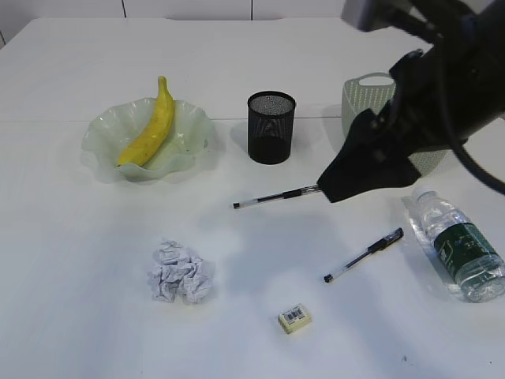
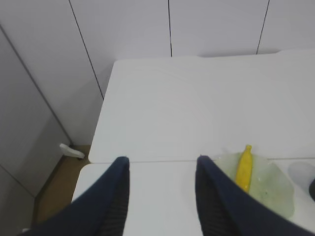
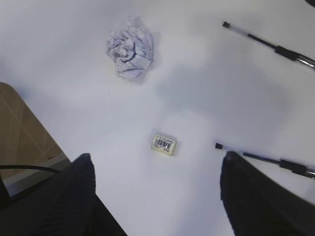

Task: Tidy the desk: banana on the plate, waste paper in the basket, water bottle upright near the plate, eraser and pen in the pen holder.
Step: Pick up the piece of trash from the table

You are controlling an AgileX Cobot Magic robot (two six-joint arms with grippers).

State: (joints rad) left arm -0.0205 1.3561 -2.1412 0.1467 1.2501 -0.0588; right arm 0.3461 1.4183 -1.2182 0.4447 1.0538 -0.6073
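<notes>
far left, the plate [image 1: 106, 130] already has the one banana [image 1: 150, 126] lying in it, tip pointing away toward the back of the desk [image 1: 79, 253]. the left gripper [image 2: 162, 172] hangs above the desk's left edge, jaws partly apart with nothing between them, the plate just off to its right.

next over, one ball of waste paper [image 1: 181, 273] sits in the open near the front, well apart from the basket [image 1: 367, 91] at back right. one black mesh pen holder [image 1: 271, 126] stands upright mid-desk. one eraser [image 1: 294, 318] lies near the front edge.

two pens: one pen [image 1: 268, 198] lies nearly left-right in front of the holder, the second pen [image 1: 364, 255] slants up to the right. the right gripper [image 3: 157, 196] is spread wide and empty, looking down with the eraser just ahead between its fingers, so i'd say the right arm is the nearer one for it.

far right, one water bottle [image 1: 461, 245] lies on its side, cap pointing away, far from the plate.
</notes>
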